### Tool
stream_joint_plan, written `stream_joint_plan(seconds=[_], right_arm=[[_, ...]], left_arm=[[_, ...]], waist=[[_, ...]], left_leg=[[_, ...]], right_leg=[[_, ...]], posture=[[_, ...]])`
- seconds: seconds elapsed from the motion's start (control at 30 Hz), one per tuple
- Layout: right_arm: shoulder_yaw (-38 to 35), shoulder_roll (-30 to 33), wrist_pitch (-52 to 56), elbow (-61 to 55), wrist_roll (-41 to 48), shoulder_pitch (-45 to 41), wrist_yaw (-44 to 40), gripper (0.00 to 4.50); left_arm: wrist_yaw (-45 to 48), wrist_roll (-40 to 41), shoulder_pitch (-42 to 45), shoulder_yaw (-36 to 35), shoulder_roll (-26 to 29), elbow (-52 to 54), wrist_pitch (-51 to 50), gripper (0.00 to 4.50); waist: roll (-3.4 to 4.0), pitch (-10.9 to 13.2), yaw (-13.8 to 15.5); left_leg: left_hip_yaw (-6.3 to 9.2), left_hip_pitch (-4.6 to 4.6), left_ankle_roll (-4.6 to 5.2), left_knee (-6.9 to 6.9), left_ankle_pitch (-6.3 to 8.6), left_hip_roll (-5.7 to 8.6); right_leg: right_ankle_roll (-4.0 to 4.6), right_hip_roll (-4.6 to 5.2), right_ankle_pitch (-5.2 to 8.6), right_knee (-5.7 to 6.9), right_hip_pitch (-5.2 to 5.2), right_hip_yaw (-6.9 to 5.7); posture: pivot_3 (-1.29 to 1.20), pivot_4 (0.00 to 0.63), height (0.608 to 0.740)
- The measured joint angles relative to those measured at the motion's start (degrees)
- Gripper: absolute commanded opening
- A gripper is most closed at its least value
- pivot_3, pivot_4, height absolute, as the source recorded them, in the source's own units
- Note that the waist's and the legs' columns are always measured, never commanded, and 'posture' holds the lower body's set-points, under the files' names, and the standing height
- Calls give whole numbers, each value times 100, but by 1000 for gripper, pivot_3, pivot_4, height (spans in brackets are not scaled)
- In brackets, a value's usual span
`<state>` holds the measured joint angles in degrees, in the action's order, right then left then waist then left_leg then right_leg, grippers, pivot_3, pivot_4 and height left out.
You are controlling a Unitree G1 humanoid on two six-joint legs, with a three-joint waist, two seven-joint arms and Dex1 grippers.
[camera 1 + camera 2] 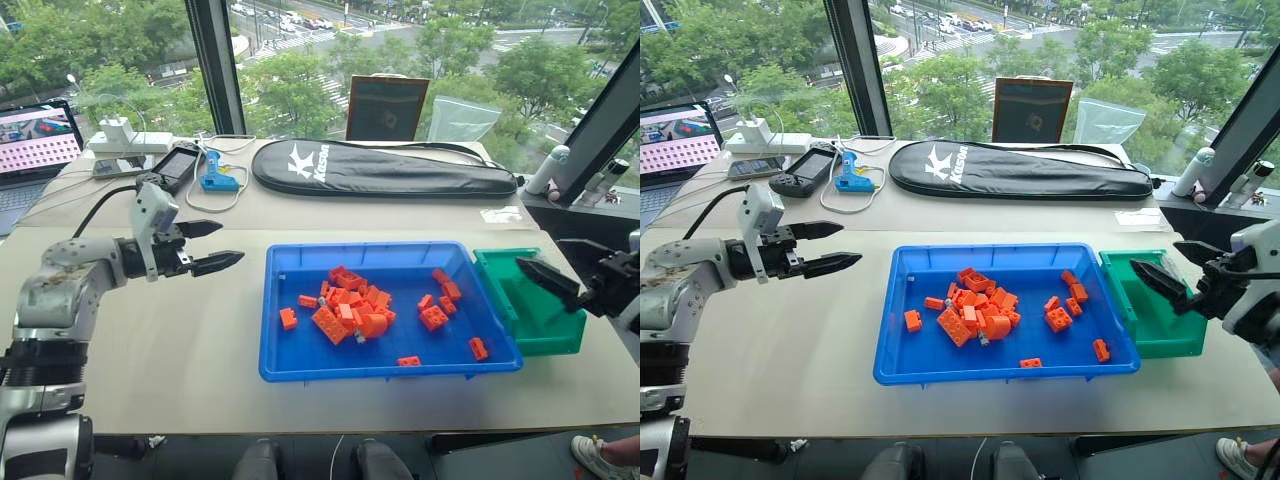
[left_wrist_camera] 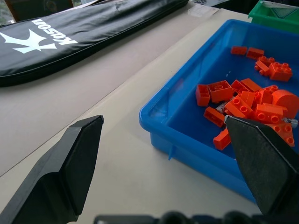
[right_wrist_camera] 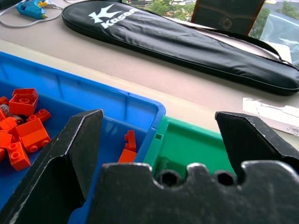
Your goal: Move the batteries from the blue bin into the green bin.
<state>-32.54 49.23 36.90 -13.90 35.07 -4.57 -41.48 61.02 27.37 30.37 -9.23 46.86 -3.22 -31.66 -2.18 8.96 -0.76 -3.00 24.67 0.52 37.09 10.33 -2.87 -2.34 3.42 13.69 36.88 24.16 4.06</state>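
Fingers of the left gripper (image 1: 212,247) are standing apart, empty, with slim grey-silver metal batteries (image 1: 358,337) among orange toy bricks (image 1: 352,309) in the shallow bright-blue plastic bin (image 1: 290,370) lying at its three o'clock, while the wide-open right gripper (image 1: 1171,270) is hovering over the small dark-green plastic bin (image 1: 1170,338).

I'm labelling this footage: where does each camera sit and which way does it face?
Head stereo pair: looks forward and down on the shallow bright-blue plastic bin; left gripper and right gripper show.
Left wrist: along open fingers toward orange toy bricks.
Right wrist: along open fingers at small dark-green plastic bin.
All share the blue bin.
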Motion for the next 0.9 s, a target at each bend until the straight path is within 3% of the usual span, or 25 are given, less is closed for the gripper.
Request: stream_joint_plan(seconds=[0.13,0.27,0.37,0.5,0.7,0.9], right_arm=[[95,29,85,-129,36,-74,-29,4461],[872,849,645,-852,138,-527,-166,4461],[1164,1021,900,-1043,206,-732,-222,4461],[2579,1154,1484,-1543,415,-1872,-610,4461],[4282,839,1490,-1334,-172,-2561,-982,4461],[5120,363,1021,-861,-831,-2823,-1357,4461]], left_arm=[[129,81,228,53,4,-110,-197,4500],[645,397,1059,203,131,-31,-523,4500],[939,452,1075,364,248,81,-713,4500],[1789,601,449,925,907,913,-1020,4500],[1942,606,247,1023,1037,1311,-985,4500],[1908,813,38,940,1058,1683,-1082,4500]], waist=[[-2,1,-2],[0,1,-32],[0,1,-36],[0,7,-171],[-8,11,-84],[-9,12,-28]], left_leg=[[1,2,0,1,-1,0],[-1,-2,0,2,-2,-1],[1,-3,0,-10,-1,-1],[2,4,0,-17,-1,-6],[2,10,0,-5,-1,-1],[6,25,1,-3,-1,-4]], right_leg=[[0,-1,0,4,5,0],[0,-1,0,4,2,1],[4,-2,6,-1,3,0],[9,-5,7,4,18,2],[14,3,12,-2,15,-5],[10,-3,11,4,30,-7]], posture=[[0,150,733],[0,150,733],[0,150,733],[0,150,733],[0,150,733],[0,150,733]])
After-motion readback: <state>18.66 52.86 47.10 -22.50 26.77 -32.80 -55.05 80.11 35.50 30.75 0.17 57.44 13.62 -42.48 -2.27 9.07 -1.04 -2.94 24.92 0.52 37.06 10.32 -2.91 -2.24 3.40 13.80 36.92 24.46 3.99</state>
